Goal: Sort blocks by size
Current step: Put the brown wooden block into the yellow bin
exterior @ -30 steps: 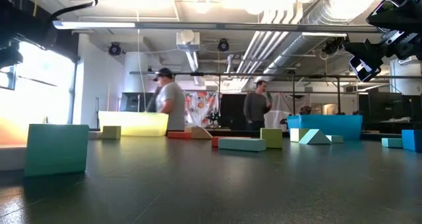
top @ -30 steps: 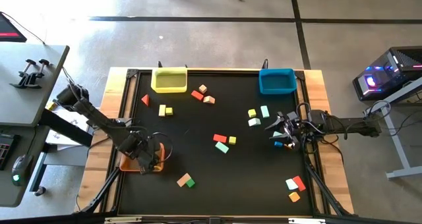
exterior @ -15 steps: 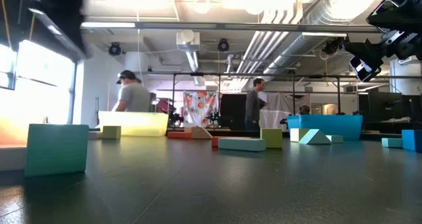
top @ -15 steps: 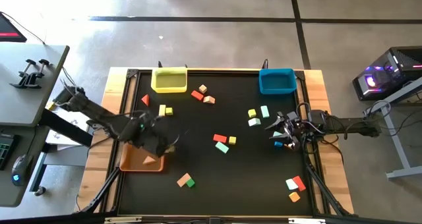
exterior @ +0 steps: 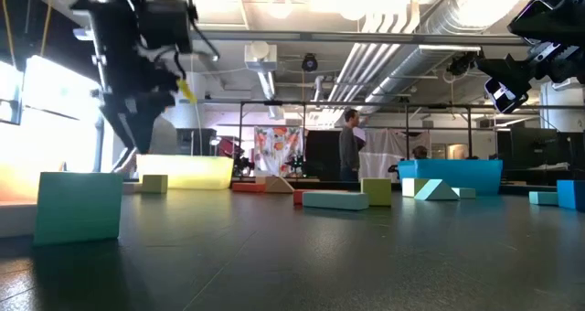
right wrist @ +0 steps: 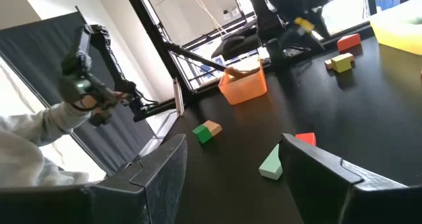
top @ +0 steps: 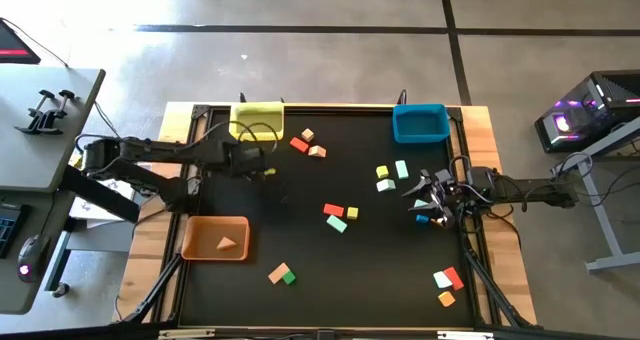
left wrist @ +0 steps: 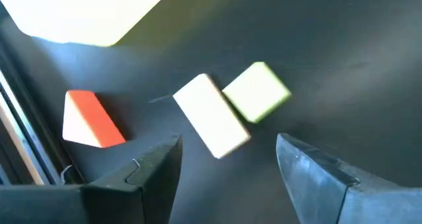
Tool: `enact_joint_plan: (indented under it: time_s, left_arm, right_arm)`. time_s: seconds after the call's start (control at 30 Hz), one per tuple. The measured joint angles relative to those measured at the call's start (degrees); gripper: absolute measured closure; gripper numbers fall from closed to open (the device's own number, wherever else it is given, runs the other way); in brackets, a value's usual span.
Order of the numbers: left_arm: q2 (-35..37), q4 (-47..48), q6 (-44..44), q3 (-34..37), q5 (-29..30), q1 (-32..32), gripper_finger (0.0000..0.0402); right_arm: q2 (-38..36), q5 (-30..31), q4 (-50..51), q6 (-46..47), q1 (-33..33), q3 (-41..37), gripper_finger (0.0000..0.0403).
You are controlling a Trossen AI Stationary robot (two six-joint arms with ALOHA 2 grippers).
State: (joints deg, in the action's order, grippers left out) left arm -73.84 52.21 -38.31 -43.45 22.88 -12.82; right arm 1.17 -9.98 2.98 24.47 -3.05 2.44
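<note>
Most blocks (top: pixel 336 217) lie loose all over the black worktop (top: pixel 300 195). Only one sits in the orange bin (top: pixel 200 248). The left pincer (top: pixel 262 169) hangs wide open and empty above two yellow blocks (left wrist: pixel 227 108). The right pincer (top: pixel 420 204) waits open and empty.

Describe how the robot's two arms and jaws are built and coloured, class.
Both the left arm and the right arm are dark, jointed and slender, with looping black cables. The left gripper ends in flat dark grey jaws; a yellow tag hangs near it.
</note>
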Motion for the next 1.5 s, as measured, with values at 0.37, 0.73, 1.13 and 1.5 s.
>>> enact_joint_plan:
  time_s: [0.37,0.73,1.13,1.5]
  left_arm:
    - [-0.39,-11.28,3.02,7.68,-9.47,-9.01,0.0125]
    - [-0.39,-13.14,3.10,8.93,-10.04,-11.90,0.0159]
    - [-2.64,-13.18,4.07,8.91,-10.76,-13.11,0.0168]
    - [-6.86,-14.72,5.49,8.63,-10.78,-13.07,0.0198]
  right_arm:
    - [0.00,0.00,0.00,0.08,-0.01,0.00,0.0166]
    - [0.00,0.00,-0.01,0.06,-0.01,0.00,0.0166]
    - [0.00,0.00,0.00,0.10,0.00,0.00,0.0166]
    - [-0.02,0.00,-0.02,0.01,-0.02,0.00,0.0166]
